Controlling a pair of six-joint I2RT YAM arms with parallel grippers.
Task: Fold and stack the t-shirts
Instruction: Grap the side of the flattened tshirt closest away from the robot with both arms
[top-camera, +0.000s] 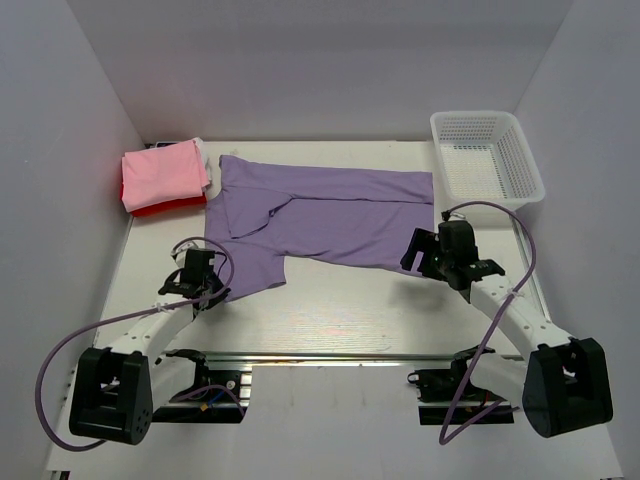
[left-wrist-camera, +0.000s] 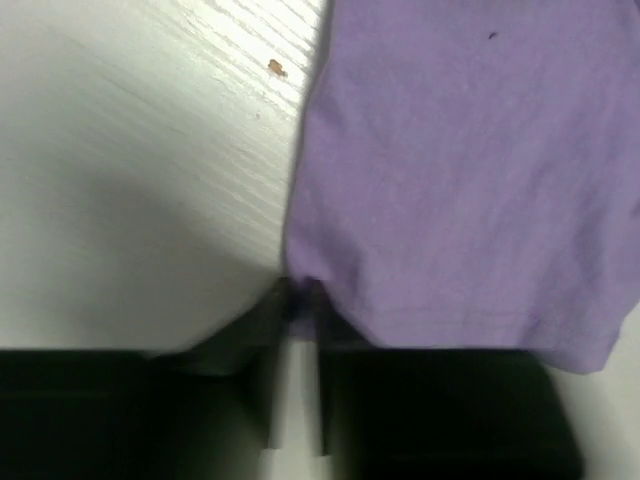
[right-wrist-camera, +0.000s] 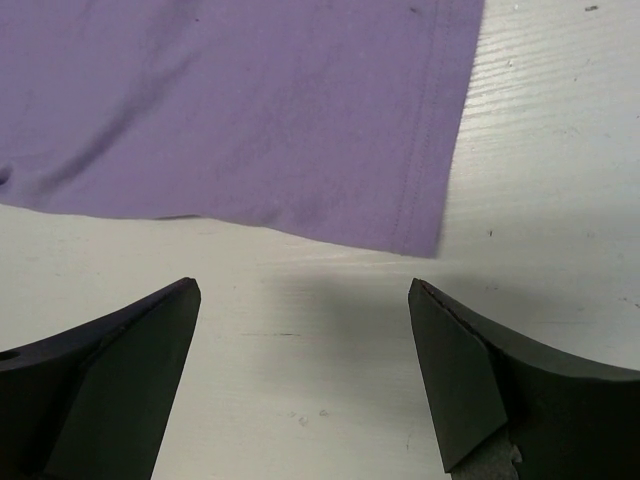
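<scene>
A lavender t-shirt (top-camera: 330, 215) lies spread across the middle of the table, its upper left part folded over. My left gripper (top-camera: 205, 283) is at its near left corner. In the left wrist view the left gripper (left-wrist-camera: 300, 290) has its fingers drawn close, pinching the edge of the lavender cloth (left-wrist-camera: 460, 180). My right gripper (top-camera: 418, 255) hovers at the shirt's near right corner. Seen from the right wrist, the right gripper (right-wrist-camera: 303, 290) is open over bare table, just short of the hem corner (right-wrist-camera: 420, 235). A folded pink t-shirt (top-camera: 163, 172) rests on a red t-shirt (top-camera: 160, 208) at the back left.
A white mesh basket (top-camera: 487, 155) stands at the back right corner. White walls close in the table on the left, back and right. The arms' bases and purple cables (top-camera: 60, 370) sit along the near edge.
</scene>
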